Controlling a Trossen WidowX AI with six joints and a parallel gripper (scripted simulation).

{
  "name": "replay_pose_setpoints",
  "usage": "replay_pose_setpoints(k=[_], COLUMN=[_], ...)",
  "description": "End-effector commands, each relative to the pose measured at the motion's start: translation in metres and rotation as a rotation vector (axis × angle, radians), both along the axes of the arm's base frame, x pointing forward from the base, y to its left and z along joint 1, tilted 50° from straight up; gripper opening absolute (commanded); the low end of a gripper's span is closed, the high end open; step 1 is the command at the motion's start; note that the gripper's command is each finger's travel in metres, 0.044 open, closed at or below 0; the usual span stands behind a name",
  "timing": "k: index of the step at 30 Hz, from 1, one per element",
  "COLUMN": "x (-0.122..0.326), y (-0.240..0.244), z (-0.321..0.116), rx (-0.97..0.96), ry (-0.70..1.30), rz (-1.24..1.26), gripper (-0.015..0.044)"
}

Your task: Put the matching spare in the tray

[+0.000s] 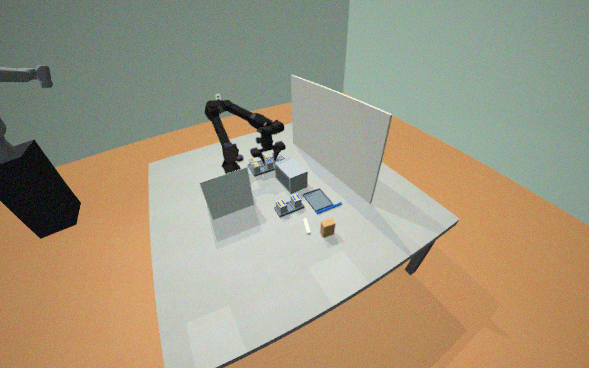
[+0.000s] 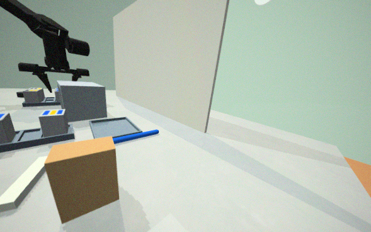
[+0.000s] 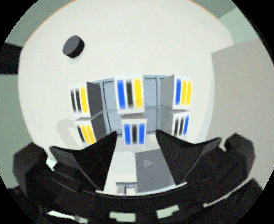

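Note:
My gripper (image 1: pixel 268 159) (image 2: pixel 62 86) (image 3: pixel 136 132) is open and empty, low over the back rack (image 1: pixel 263 172) (image 2: pixel 40 104) (image 3: pixel 108 100). That rack holds several grey spares with striped tops. In the wrist view the nearest to the fingertips is a blue-black-blue spare (image 3: pixel 135 132); beyond it is a blue-black-yellow spare (image 3: pixel 129 93). A blue-yellow-yellow spare (image 3: pixel 183 92) and a black-black-yellow spare (image 3: pixel 79 100) flank that one. The tray (image 1: pixel 318 200) (image 2: pixel 116 127) is empty. I cannot tell which object is the mounted unit; no code on a back is readable.
A large grey box (image 1: pixel 294 175) (image 2: pixel 83 101) stands beside the back rack. A front rack (image 1: pixel 289 212) (image 2: pixel 42 139) holds two striped blocks. A tall panel (image 1: pixel 339 135) (image 2: pixel 165 63), small panel (image 1: pixel 227 192), blue rod (image 1: pixel 329 208) (image 2: pixel 136 136), orange block (image 1: pixel 327 228) (image 2: pixel 83 176) and white strip (image 1: pixel 306 226) stand or lie around.

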State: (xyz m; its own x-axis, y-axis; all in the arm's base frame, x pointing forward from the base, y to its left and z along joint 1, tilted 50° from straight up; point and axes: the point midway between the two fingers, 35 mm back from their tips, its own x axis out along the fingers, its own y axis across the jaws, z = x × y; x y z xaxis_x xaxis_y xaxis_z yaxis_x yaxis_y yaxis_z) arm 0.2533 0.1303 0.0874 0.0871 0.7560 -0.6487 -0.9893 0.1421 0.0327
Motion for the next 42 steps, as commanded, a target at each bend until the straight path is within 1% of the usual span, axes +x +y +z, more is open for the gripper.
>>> replay_pose_setpoints(k=[1, 13, 23, 28, 36, 40, 42], x=[-0.001, -0.002, -0.002, -0.002, -0.002, -0.002, -0.002], y=[0.006, 0.022, 0.023, 0.022, 0.022, 0.022, 0.022], z=[-0.006, -0.017, -0.017, -0.016, -0.016, -0.016, -0.016], rx=[-0.004, 0.004, 0.004, 0.009, 0.009, 0.009, 0.009], ry=[0.01, 0.01, 0.01, 0.006, 0.006, 0.006, 0.006], rz=[0.0, -0.001, -0.001, 0.002, 0.002, 0.002, 0.002], gripper=[0.03, 0.03, 0.03, 0.0169, 0.0115, 0.001, 0.0])
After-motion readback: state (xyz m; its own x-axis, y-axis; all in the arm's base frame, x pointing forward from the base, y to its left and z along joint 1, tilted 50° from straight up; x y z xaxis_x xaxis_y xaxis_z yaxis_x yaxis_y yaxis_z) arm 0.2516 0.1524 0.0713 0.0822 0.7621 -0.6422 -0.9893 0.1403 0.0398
